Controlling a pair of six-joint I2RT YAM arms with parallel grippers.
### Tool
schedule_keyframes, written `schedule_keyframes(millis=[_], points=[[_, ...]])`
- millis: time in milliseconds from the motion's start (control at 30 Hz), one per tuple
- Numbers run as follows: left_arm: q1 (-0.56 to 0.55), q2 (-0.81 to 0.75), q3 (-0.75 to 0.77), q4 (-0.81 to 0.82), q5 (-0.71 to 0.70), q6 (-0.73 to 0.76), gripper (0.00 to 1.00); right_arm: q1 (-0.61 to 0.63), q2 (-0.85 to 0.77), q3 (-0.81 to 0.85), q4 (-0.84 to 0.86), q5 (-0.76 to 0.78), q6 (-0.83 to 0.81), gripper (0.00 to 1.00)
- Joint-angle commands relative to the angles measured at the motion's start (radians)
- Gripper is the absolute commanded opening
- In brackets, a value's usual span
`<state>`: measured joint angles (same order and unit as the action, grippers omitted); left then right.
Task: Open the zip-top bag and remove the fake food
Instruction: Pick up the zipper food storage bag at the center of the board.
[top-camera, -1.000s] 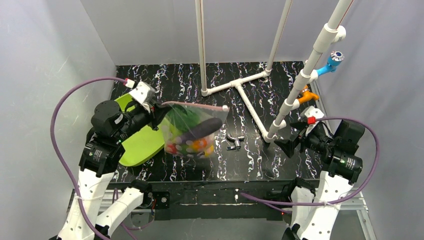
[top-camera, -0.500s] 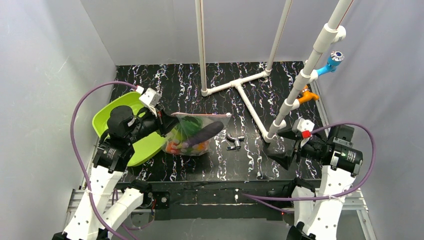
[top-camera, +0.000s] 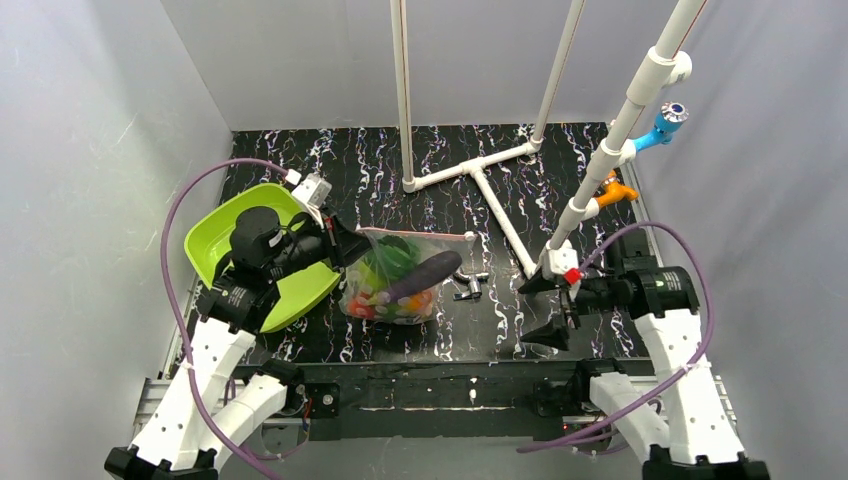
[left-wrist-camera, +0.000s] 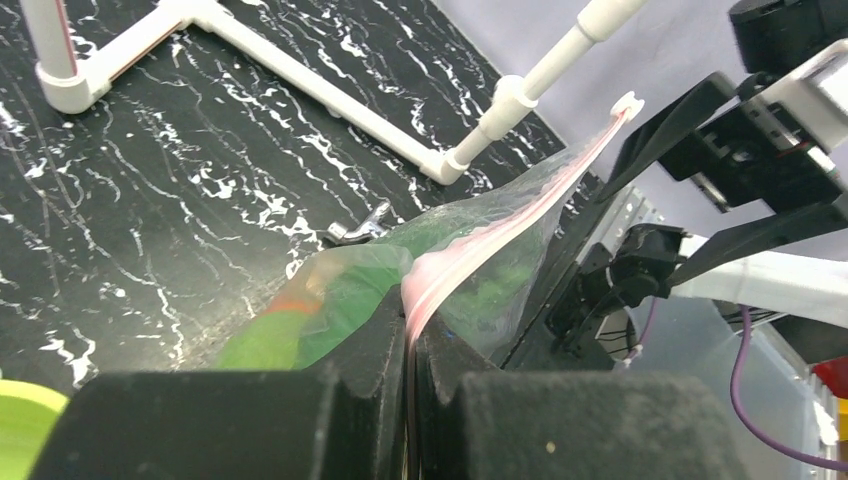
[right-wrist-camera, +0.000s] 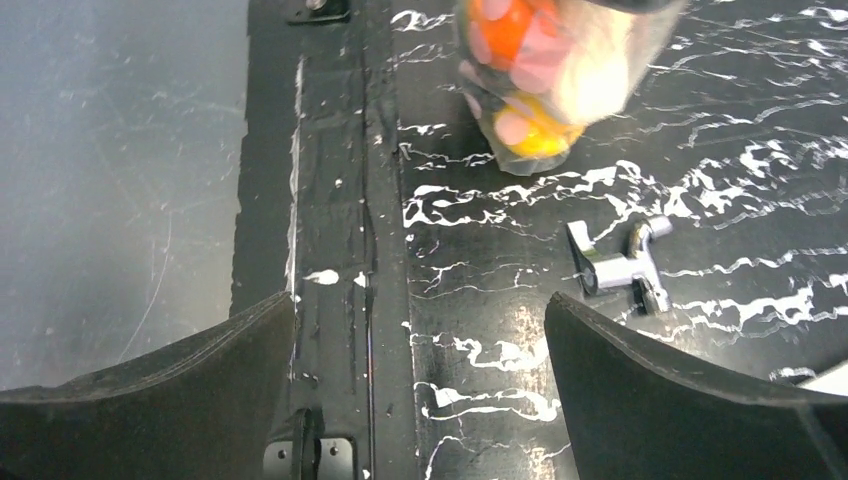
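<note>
The zip-top bag (top-camera: 398, 285) is held up at its left top corner by the left tool (top-camera: 350, 245), w/ the jaws pinched tight on the pinkish zip strip (left-wrist-camera: 520, 195). In the left wrist cam the strip is seen running from the closed fingers out to the far corner, pressed together along the length that shows. The strip is stretched roughly level. The bag is hung over the desk (top-camera: 380, 170) at centre-front, just right of the lime-green tray (top-camera: 215, 235); whether its bottom is touching the desk cannot be told.

The fake food (top-camera: 395, 300) is all kept inside. A dark purple eggplant (top-camera: 425, 275) is laid slantwise across the middle, leafy green bok choy (top-camera: 390, 255) is seen above it, and orange, red and yellow pieces are bunched at the bottom. In the right wrist cam an orange (right-wrist-camera: 500, 30) and a yellow lemon (right-wrist-camera: 535, 140) are seen through the clear plastic.

The right tool (top-camera: 545, 308) is spread wide w/ nothing btw. its fingers, over the desk's right-front area, aimed toward the bag but well apart from it. A small metal fitting (top-camera: 470, 285) is laid flat on the desk btw. bag and right tool, just right of the bag. A white PVC pipe frame (top-camera: 480, 170) is set on the desk's far half.
</note>
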<state>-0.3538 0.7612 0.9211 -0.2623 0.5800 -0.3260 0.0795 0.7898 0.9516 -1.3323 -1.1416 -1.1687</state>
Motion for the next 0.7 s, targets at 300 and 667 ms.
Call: schedule_keyframes(millis=[300, 667], points=[[-0.047, -0.017, -0.093, 0.256, 0.047, -0.173, 0.0, 0.325, 0.173, 0.288, 0.467, 0.303, 0.565, 1.0], [-0.049, -0.121, -0.237, 0.406, 0.022, -0.312, 0.0, 0.359, 0.307, 0.281, 0.671, 0.139, 0.771, 1.0]])
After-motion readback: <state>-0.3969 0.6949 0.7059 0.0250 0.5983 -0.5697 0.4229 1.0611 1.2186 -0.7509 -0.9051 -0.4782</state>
